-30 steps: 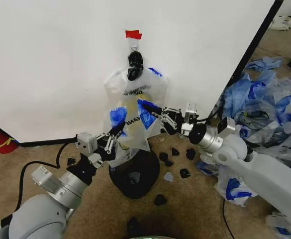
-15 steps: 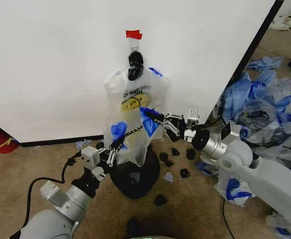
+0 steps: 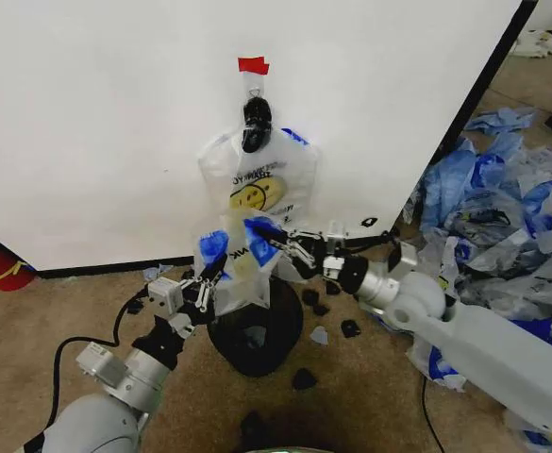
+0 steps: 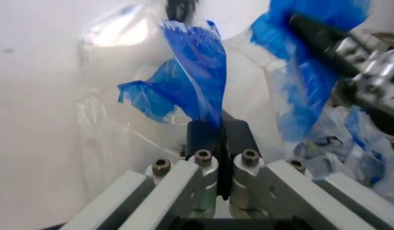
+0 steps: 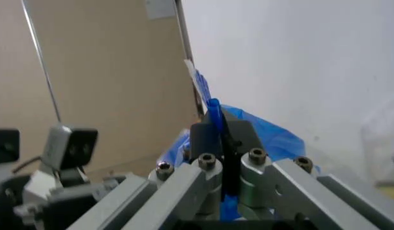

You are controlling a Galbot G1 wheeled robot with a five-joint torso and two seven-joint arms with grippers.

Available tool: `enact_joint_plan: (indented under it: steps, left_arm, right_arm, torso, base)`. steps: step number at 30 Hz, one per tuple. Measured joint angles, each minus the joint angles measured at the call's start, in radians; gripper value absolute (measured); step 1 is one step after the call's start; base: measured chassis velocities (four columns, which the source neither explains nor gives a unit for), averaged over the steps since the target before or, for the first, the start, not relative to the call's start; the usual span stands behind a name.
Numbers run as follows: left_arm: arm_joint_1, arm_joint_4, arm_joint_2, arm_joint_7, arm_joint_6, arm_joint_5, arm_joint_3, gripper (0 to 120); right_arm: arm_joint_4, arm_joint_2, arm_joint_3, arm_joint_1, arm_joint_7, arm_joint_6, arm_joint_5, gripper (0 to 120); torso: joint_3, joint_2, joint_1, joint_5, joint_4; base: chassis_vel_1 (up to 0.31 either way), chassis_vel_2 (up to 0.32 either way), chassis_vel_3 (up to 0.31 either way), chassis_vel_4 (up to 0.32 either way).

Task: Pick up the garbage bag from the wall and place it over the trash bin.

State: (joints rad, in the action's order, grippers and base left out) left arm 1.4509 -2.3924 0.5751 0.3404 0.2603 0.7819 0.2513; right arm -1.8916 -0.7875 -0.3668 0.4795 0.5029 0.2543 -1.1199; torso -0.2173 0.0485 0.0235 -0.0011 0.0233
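Left wrist view shows the left gripper (image 4: 217, 132) with its fingers pressed together on a blue handle of the garbage bag (image 4: 197, 67); in the right wrist view the right gripper (image 5: 221, 132) likewise pinches blue plastic between closed fingers. From the head view, both grippers hold the bag's two blue handles near each other, the garbage bag (image 3: 245, 260) hanging between them just above the trash bin (image 3: 255, 338), which stands on the carpet before the white wall (image 3: 106, 123), where another smiley bag (image 3: 257, 184) hangs on a hook
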Motion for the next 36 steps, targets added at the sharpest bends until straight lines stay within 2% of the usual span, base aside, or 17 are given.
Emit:
enact_joint_plan:
  steps: [9,23,27,33,36]
  left_arm:
    - [-0.005,-0.008,0.002,0.014,0.001,0.008,0.015,0]
    - [-0.046,-0.019,-0.026,0.024,0.001,0.053,0.024,0]
    - [-0.05,-0.01,-0.038,0.029,0.001,0.058,0.024,0]
    - [-0.061,-0.003,-0.058,0.039,0.0,0.093,0.023,0]
    - [-0.068,-0.004,-0.068,0.042,-0.001,0.101,0.023,0]
  right_arm:
    - [-0.042,0.014,-0.003,-0.075,-0.001,0.001,-0.074,0]
    - [-0.094,0.027,-0.019,-0.062,-0.023,-0.002,-0.148,0]
    - [-0.093,0.002,-0.021,-0.045,-0.04,-0.003,-0.178,0]
    - [-0.071,-0.099,-0.029,0.022,-0.088,0.0,-0.191,0]
    - [-0.062,-0.119,-0.035,0.03,-0.089,0.001,-0.181,0]
  torso:
    - [0.0,0.0,0.0,-0.0001,0.0003]
    - [0.0,0.0,0.0,0.0001,0.0004]
    - [0.0,0.0,0.0,0.0001,0.0004]
    - [0.0,0.0,0.0,0.0,0.0003]
    - [0.0,0.0,0.0,0.0002,0.0003]
  base:
    - [0.0,0.0,0.0,0.0]
    - [0.0,0.0,0.0,0.0]
    - [0.0,0.0,0.0,0.0]
    - [0.0,0.0,0.0,0.0]
    - [0.0,0.0,0.0,0.0]
